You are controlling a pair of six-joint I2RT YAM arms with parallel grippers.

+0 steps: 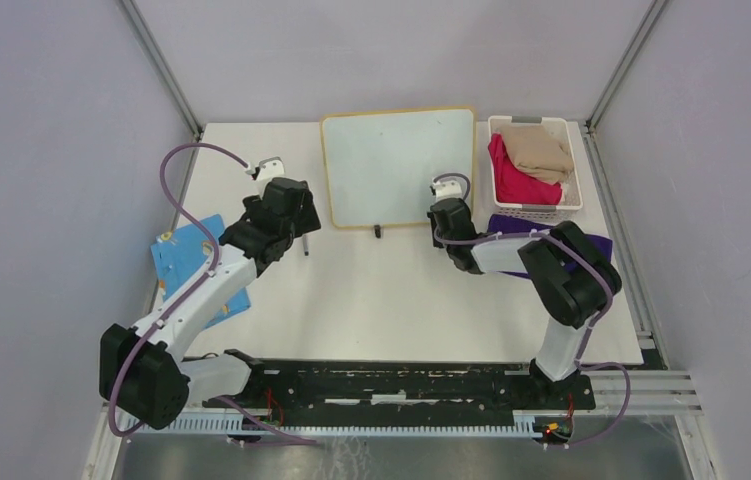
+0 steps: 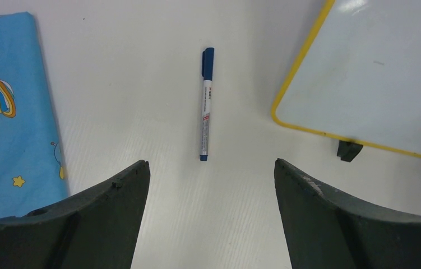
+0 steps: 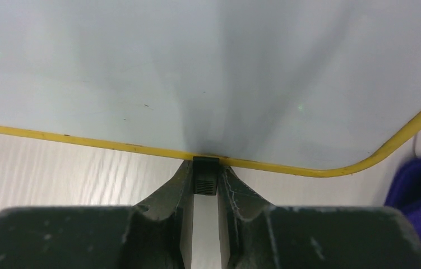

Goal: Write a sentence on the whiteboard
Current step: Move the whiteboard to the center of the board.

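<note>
Yellow-framed and glossy white, the whiteboard (image 1: 396, 165) sits at the middle of the bench's (image 1: 401, 300) far edge, its lower frame edge toward the arms and its face plain white. The right tool (image 3: 205, 168) is at the board's lower edge near its right corner. Its two fingers are drawn nearly together and pinch the small black foot (image 3: 205, 182) under the frame from both sides.

The left tool (image 2: 211, 163) hangs with its fingers spread wide and nothing between them. It is above a blue-capped marker pen (image 2: 205, 106) that lies flat on the bench just beside the board's lower left corner. The board's other foot (image 2: 348, 150) stands free, close to that pen.

A blue patterned cloth (image 1: 186, 265) lies along the bench's left edge. A white basket (image 1: 496, 125) holding red and tan garments fills the far right corner, and a purple cloth (image 1: 511, 225) lies just in front of it, partly under the right arm.
</note>
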